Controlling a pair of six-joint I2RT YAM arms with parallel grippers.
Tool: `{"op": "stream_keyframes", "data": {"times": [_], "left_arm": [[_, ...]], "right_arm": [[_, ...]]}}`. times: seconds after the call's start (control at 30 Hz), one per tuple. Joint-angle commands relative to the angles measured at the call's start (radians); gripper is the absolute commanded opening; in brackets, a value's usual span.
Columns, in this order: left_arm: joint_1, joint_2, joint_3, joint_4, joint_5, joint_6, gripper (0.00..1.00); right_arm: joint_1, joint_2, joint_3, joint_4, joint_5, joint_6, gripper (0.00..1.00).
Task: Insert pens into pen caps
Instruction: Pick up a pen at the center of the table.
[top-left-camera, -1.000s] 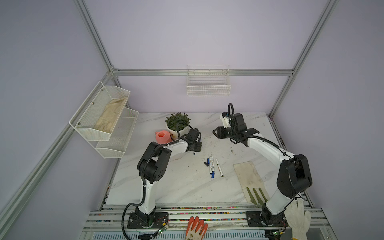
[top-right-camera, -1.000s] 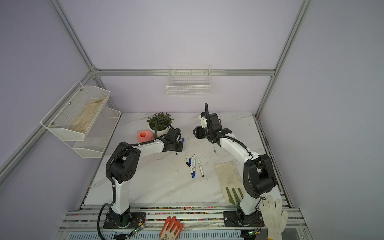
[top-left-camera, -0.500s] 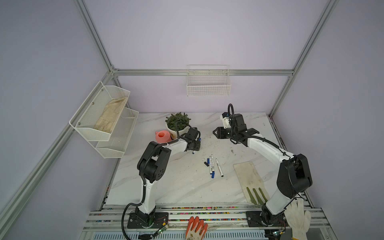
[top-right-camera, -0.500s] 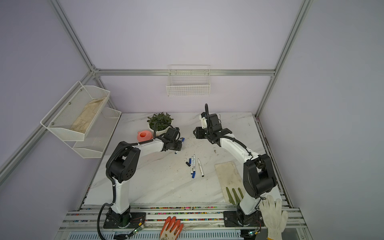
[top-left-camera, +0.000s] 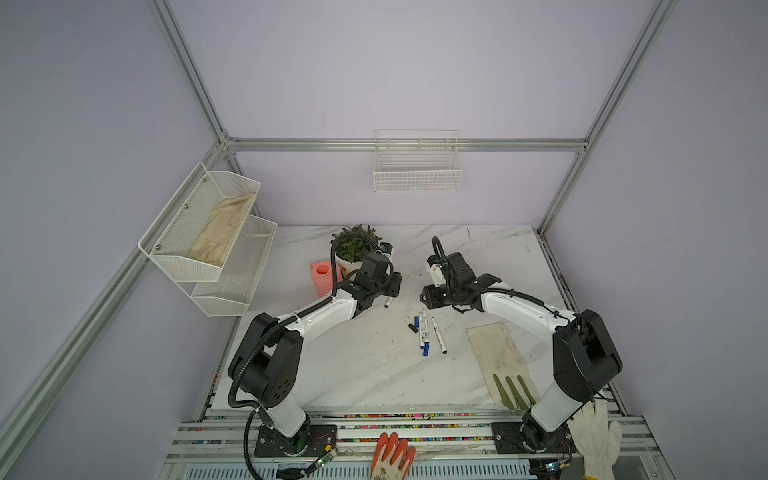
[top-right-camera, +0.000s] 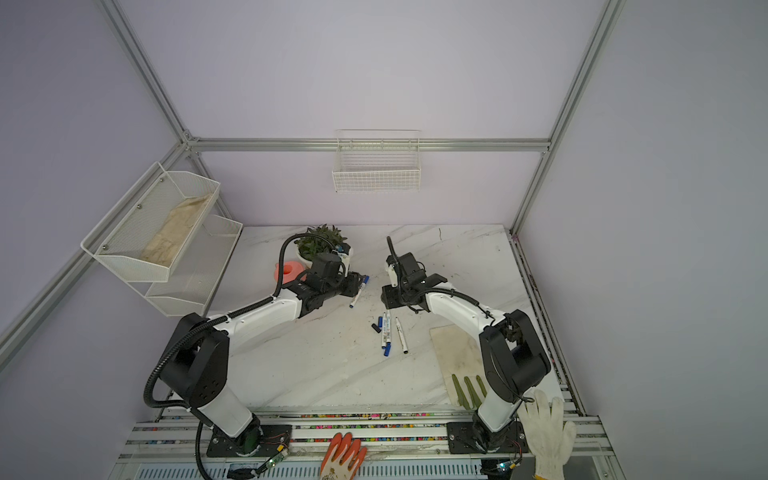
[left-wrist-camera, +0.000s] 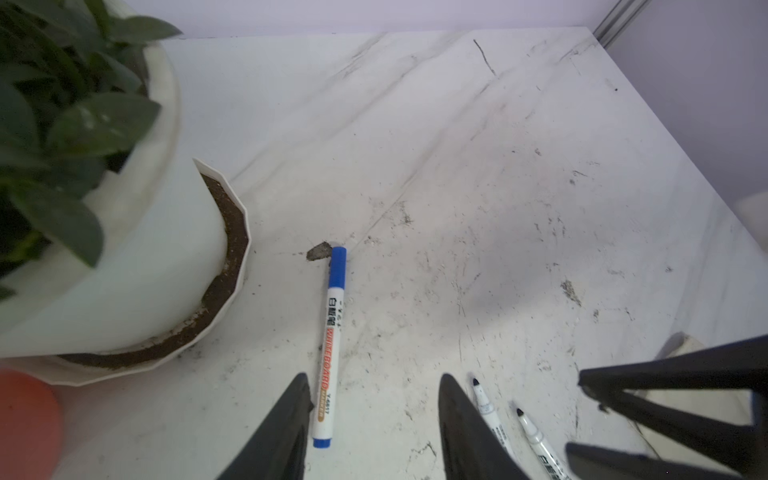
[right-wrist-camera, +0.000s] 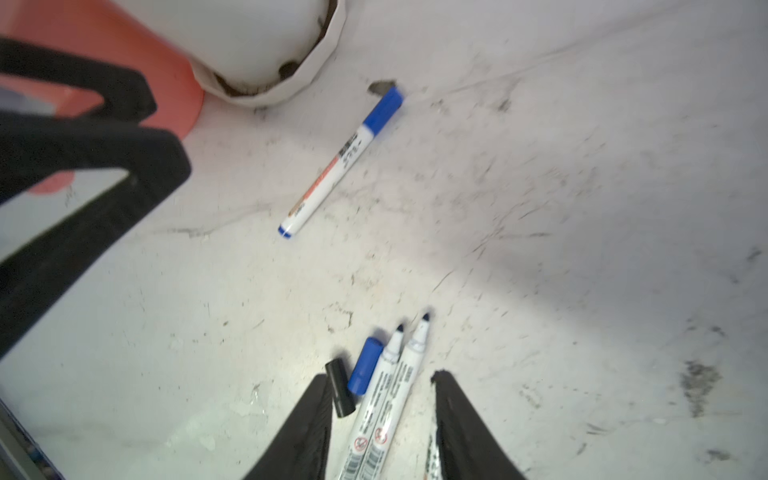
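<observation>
Blue-capped white plastic marker pen (top-right-camera: 358, 293): lying on white marble desk (top-right-camera: 316, 365), near frame centre in a top view. Likely light, rigid, slick; grip mid-barrel. State: left jaws, right jaws parted, empty.

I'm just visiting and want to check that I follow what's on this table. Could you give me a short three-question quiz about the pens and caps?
1. True or false: the blue-capped pen lies on the table near the plant pot.
2. Beside the loose blue cap lies another cap. Its colour: A red, B black, C white?
3. Which gripper hangs over the uncapped pens?
Key: 1 true; 2 B; 3 the right gripper.
</observation>
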Motion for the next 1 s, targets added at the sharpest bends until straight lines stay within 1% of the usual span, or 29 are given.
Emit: {"op": "stream_keyframes", "data": {"times": [0.0,0.1,0.2,0.5,0.97], "left_arm": [[-0.014,-0.032,-0.114,0.098,-0.039,-0.101,0.48],[-0.015,-0.037,-0.160,0.138,-0.079,-0.199,0.49],[-0.016,-0.031,-0.171,0.140,-0.115,-0.235,0.48],[-0.017,-0.026,-0.144,0.130,-0.149,-0.182,0.48],[-0.017,-0.011,-0.144,0.136,-0.135,-0.185,0.48]], "right_arm": [[0.023,0.049,-0.033,-0.081,0.066,-0.021,0.40],[0.022,0.063,-0.052,-0.075,0.066,-0.014,0.39],[0.022,0.068,-0.061,-0.085,0.071,-0.015,0.38],[0.022,0.101,-0.057,-0.071,0.081,-0.012,0.36],[0.023,0.159,-0.033,-0.072,0.094,-0.013,0.32]]}}
